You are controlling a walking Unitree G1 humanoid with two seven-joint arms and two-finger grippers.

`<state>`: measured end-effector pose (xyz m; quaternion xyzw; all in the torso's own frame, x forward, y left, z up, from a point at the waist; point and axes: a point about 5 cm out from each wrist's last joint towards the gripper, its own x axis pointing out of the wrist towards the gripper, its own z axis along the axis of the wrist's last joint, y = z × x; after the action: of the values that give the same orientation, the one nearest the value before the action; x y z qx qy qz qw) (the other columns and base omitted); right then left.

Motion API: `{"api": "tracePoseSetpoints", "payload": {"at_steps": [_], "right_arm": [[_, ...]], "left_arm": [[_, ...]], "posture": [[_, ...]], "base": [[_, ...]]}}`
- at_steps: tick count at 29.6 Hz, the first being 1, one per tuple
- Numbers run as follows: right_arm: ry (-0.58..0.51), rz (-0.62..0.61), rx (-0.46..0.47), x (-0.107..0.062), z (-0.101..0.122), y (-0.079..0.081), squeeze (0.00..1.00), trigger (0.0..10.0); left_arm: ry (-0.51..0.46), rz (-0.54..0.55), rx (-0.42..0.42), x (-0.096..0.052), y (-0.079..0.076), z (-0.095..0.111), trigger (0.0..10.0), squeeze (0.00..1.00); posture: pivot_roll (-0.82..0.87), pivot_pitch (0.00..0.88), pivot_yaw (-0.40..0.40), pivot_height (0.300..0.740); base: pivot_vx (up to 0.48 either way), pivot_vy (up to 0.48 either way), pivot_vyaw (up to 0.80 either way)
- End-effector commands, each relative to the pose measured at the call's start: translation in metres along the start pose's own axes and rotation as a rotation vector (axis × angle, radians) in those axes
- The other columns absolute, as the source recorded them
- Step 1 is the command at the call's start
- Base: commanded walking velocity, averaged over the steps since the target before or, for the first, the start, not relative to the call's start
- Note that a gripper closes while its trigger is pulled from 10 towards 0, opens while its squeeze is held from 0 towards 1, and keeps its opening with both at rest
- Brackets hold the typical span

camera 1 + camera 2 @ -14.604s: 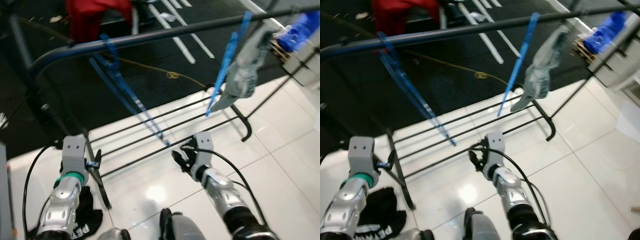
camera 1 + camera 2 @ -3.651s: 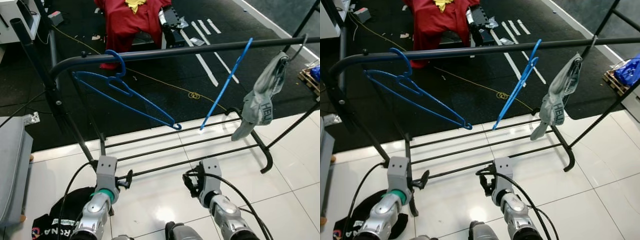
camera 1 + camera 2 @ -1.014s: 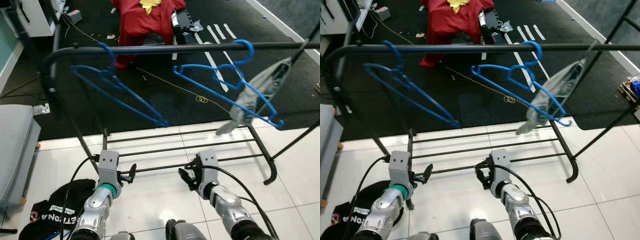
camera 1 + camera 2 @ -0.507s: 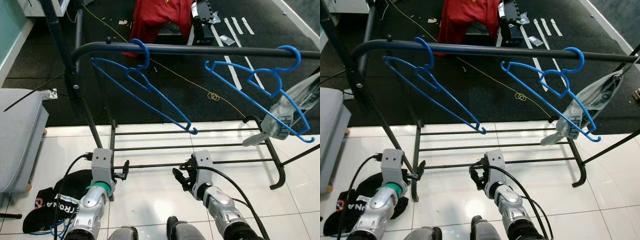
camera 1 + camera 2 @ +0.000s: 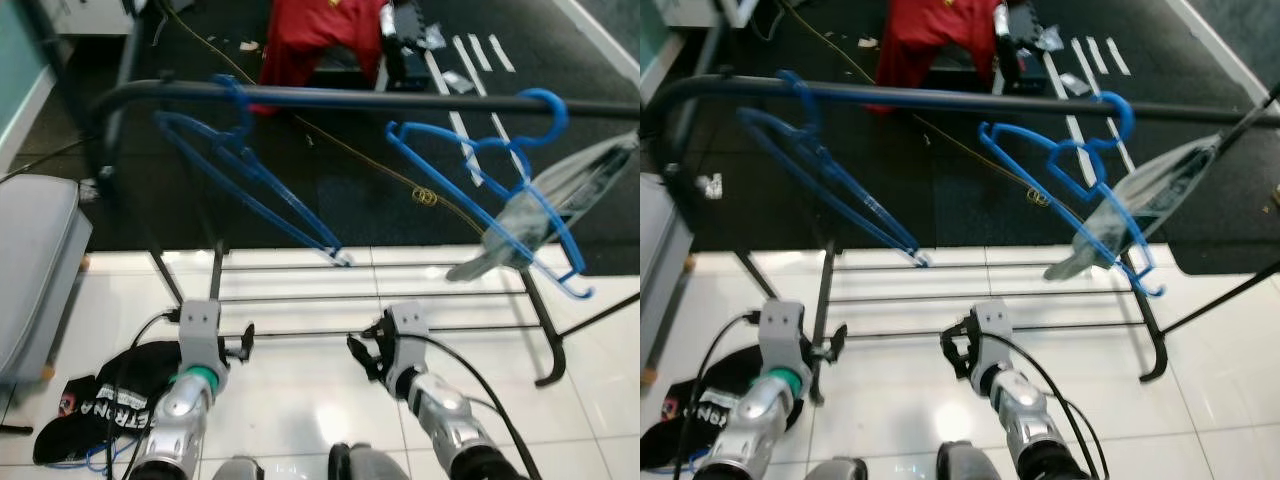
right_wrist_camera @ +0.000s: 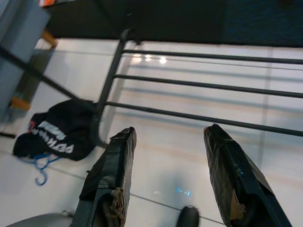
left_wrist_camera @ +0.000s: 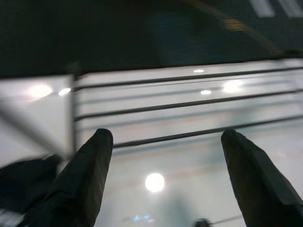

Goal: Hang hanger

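We see both blue hangers [image 5: 255,175] [image 5: 500,180] hooked on the rack's top rail [image 5: 400,98], one near its left end, one toward the right. Our left gripper [image 7: 165,179] and right gripper [image 6: 170,184] hang low, fingers apart, holding nothing, so the hanging looks finished.

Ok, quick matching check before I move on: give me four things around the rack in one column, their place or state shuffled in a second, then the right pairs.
Things:
1. left blue hanger
2. grey garment
3. black clothing
4. left gripper

Places or states:
A. lying on the white floor by the rack's left foot
B. open, holding nothing
C. hooked on the rail near its left bend
D. hanging behind the right blue hanger

Pairs: 1-C, 2-D, 3-A, 4-B
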<state>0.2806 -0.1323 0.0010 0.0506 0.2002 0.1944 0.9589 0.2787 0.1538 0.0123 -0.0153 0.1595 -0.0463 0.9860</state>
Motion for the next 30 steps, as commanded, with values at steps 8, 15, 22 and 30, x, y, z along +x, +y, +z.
{"api": "tracePoseSetpoints", "payload": {"at_steps": [8, 15, 22, 30], "right_arm": [[0.054, -0.004, 0.032, -0.005, -0.014, 0.001, 0.00, 10.0], [0.071, -0.025, 0.045, -0.005, -0.018, 0.000, 0.00, 10.0], [0.075, -0.026, 0.052, -0.004, -0.019, 0.003, 0.00, 10.0], [0.070, -0.029, 0.036, -0.001, -0.018, 0.007, 0.00, 10.0]], "left_arm": [[0.046, 0.021, -0.003, -0.005, 0.005, -0.011, 10.0, 0.00], [0.050, 0.051, 0.018, -0.004, 0.010, -0.012, 10.0, 0.00], [0.054, 0.067, 0.022, -0.004, 0.011, -0.013, 10.0, 0.00], [0.065, 0.114, 0.017, -0.008, 0.017, -0.020, 10.0, 0.00]], "posture": [[-0.05, 0.100, 0.007, 0.740], [-0.04, 0.097, 0.006, 0.740], [-0.03, 0.099, -0.011, 0.740], [-0.04, 0.100, -0.012, 0.740]], "base": [[0.000, 0.000, 0.00], [0.000, 0.000, 0.00], [0.000, 0.000, 0.00], [0.000, 0.000, 0.00]]}}
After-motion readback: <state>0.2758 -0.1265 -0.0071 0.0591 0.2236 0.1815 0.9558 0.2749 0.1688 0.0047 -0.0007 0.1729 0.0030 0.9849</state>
